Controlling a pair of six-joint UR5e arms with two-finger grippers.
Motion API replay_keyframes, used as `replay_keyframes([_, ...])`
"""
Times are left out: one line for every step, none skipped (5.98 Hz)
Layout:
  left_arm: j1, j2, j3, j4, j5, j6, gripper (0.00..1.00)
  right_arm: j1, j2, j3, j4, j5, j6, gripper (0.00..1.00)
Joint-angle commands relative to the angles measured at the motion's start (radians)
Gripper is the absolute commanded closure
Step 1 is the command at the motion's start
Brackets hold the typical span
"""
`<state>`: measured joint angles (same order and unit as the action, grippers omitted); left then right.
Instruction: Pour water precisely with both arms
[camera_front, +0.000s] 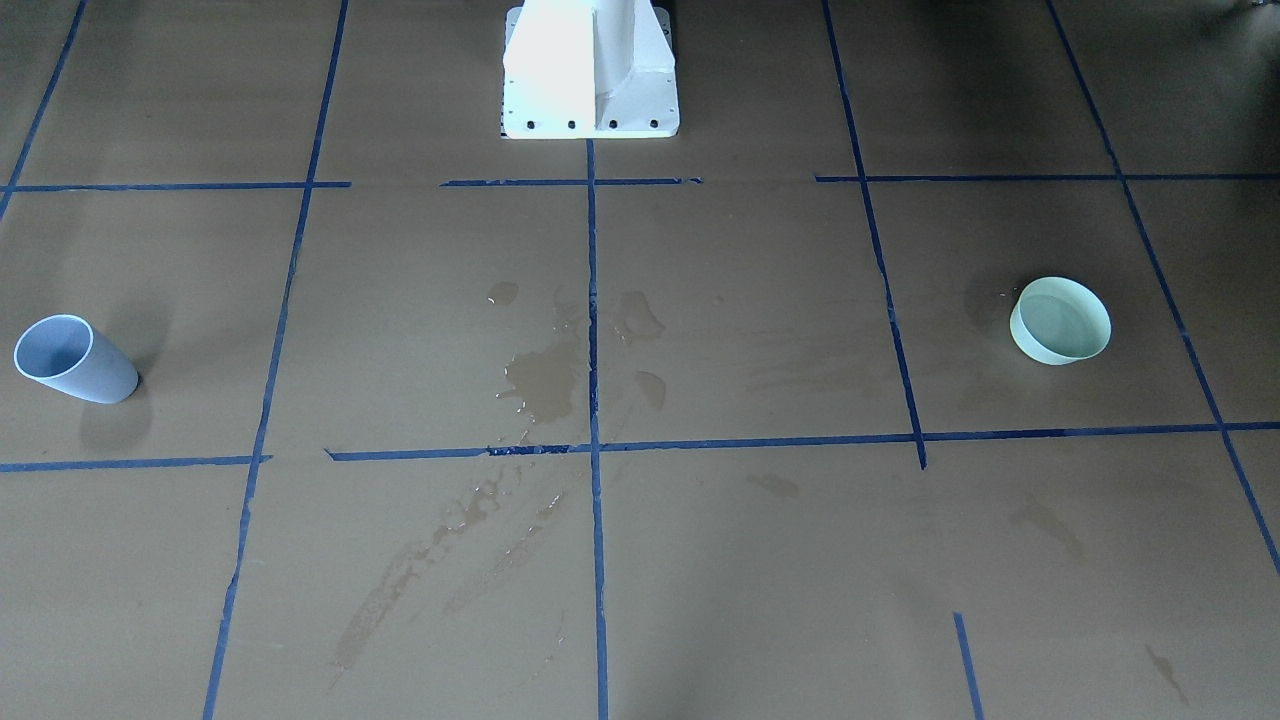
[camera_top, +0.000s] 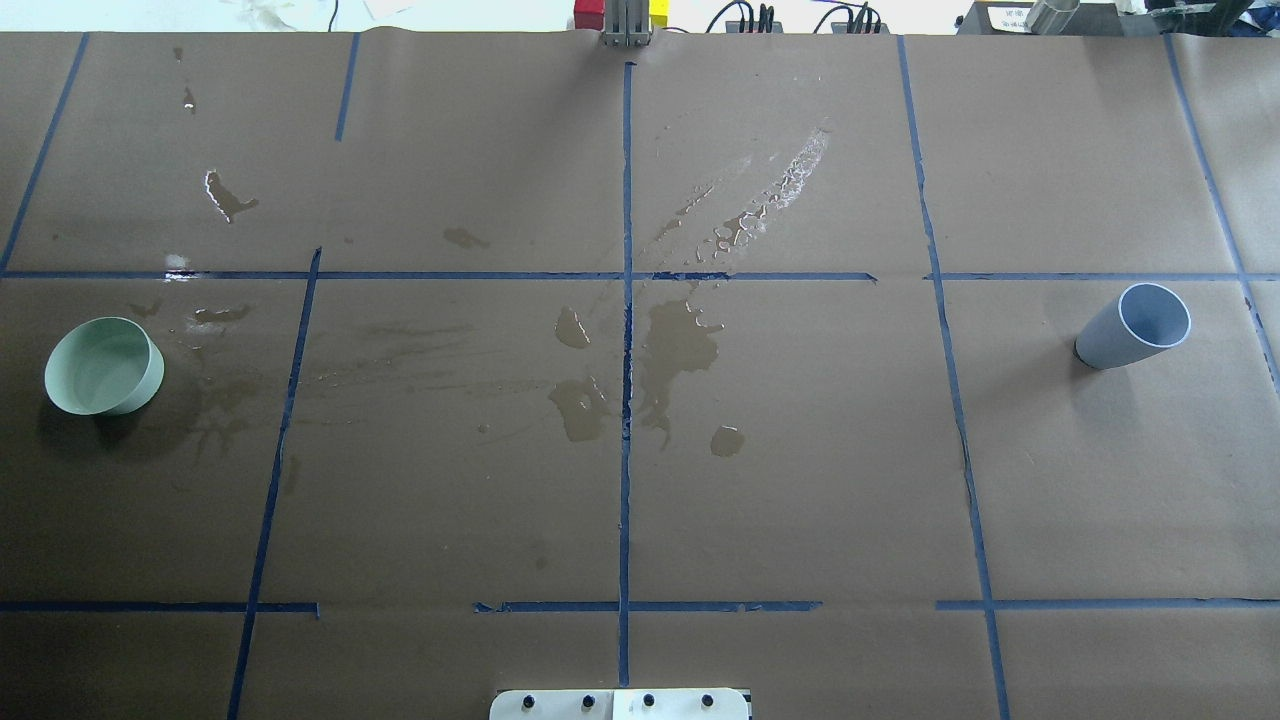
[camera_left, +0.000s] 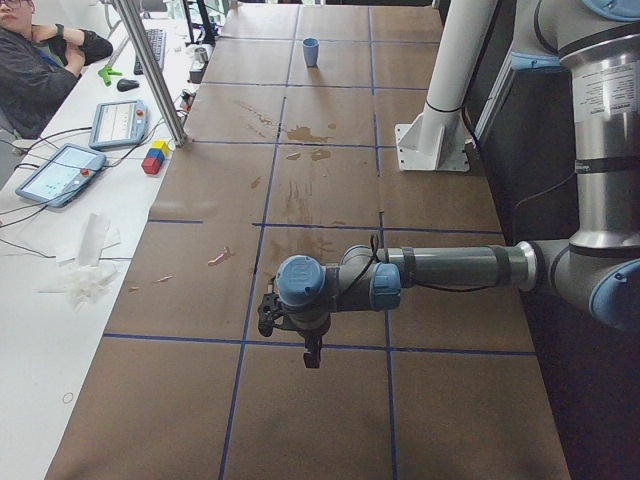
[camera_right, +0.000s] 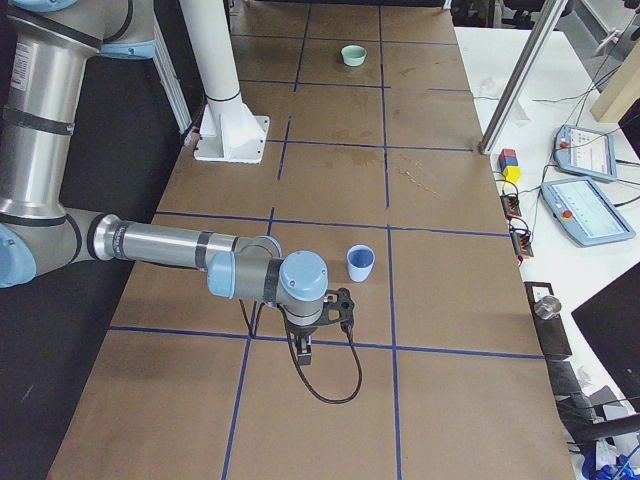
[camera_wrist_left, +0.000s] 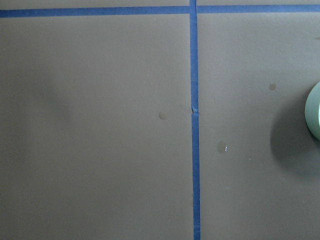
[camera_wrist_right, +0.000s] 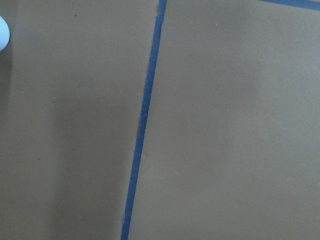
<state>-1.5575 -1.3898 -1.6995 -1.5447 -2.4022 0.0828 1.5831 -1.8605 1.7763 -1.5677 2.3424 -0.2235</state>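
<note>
Overhead view, table centre as clock hub. White pedestal (camera_top: 620, 704) at 6 o'clock, nearest the robot. Brown paper (camera_top: 800, 480) with blue tape grid (camera_top: 625, 450) covers the table. Dark wet stains (camera_top: 680, 340) at the hub, either side of the centre tape line.

Green bowl (camera_top: 105, 365) at 9 o'clock, upright. Water (camera_top: 95, 372) seems to lie in it as a pale, faint sheen, hard to be sure. Blue cup (camera_top: 1135, 325) at 3 o'clock, upright, well apart from the bowl. Glossy wet streak (camera_top: 770, 195) out toward 1 o'clock.

Left arm (camera_left: 450, 268) is held level over its end of the table, left gripper (camera_left: 312, 358) pointing down above the paper, holding nothing visible. Whether its jaws are apart, cannot tell. Right arm (camera_right: 160, 245) is posed likewise, right gripper (camera_right: 303, 352) near the cup but not touching. Jaw state unclear too.

Far side: a seated person (camera_left: 40, 70) and tablets (camera_left: 60, 172) on a white bench.
</note>
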Motion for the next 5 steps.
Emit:
replay_keyframes([0.002,0.000,-0.003,-0.002,0.000,0.000,0.00,0.000,0.000,0.000,0.002,0.000,-0.001,0.00])
replay_keyframes([0.004,0.002,-0.024,0.000,-0.006,0.002,0.00,0.000,0.000,0.002,0.002,0.000,0.001,0.00])
replay_keyframes([0.034,-0.003,-0.031,-0.002,-0.005,-0.001,0.00,0.000,0.000,0.003,0.002,0.003,0.001,0.00])
replay_keyframes([0.039,-0.014,-0.040,-0.002,-0.006,-0.012,0.00,0.000,0.000,0.006,0.003,0.012,0.001,0.00])
replay_keyframes([0.039,-0.099,-0.039,0.000,-0.003,-0.014,0.00,0.000,0.001,0.006,0.003,0.011,0.001,0.00])
